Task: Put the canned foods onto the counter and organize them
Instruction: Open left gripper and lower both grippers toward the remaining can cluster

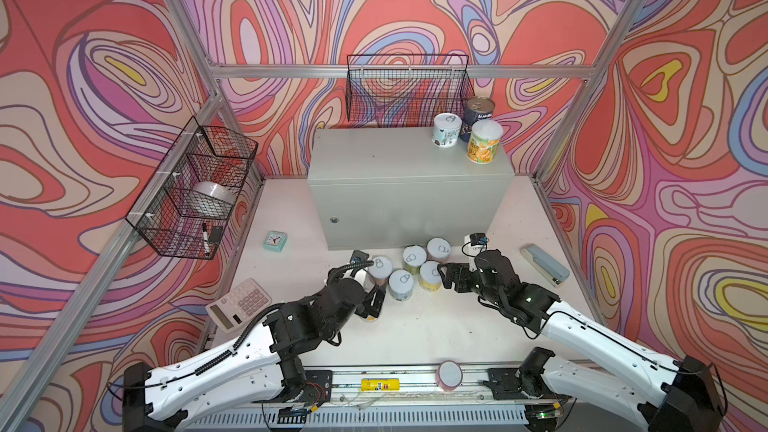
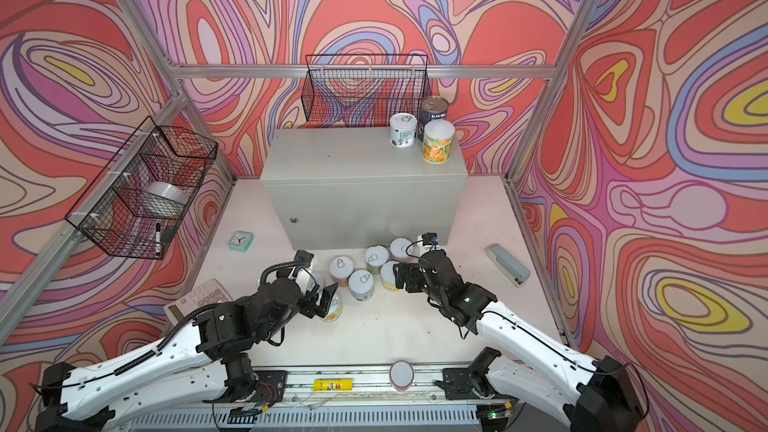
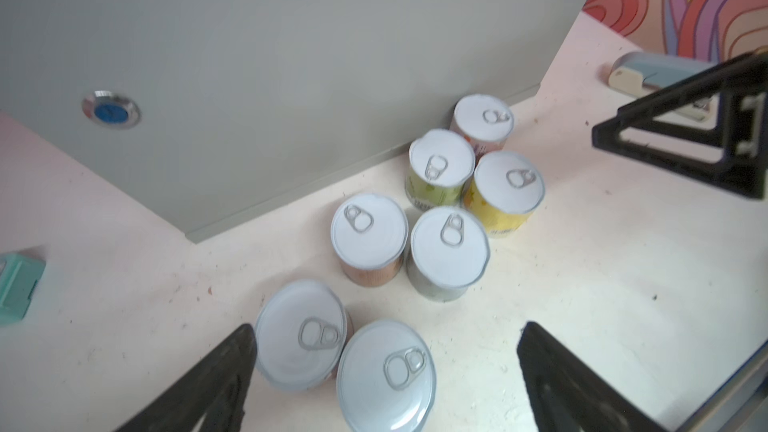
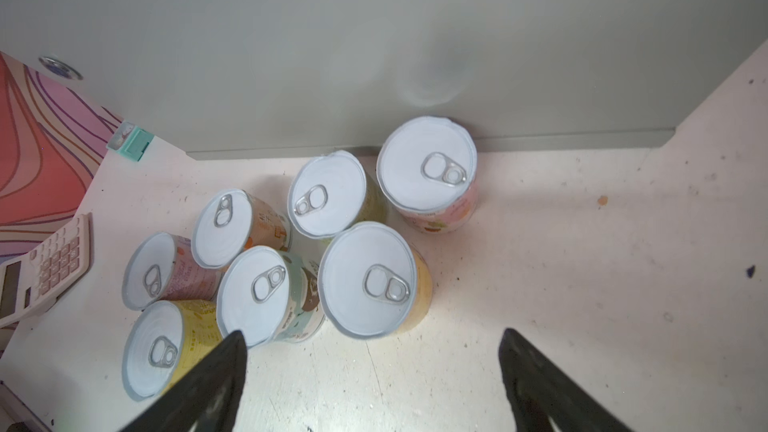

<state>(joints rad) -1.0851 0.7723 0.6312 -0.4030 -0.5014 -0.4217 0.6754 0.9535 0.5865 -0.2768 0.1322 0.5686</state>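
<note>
Just ahead of left hand (image 3: 386,328) and right hand (image 4: 372,333), both spread apart, empty: seven cans (image 4: 365,280) clustered on white surface (image 1: 415,326); three cans (image 1: 447,130) farther off atop grey surface (image 1: 395,155).

Cans half hidden!
Left gripper (image 2: 322,303) covers part of a yellow can (image 2: 336,311) in a top view; orange-fruit can (image 2: 438,143) masks the dark-blue can (image 2: 434,110) low down.
</note>
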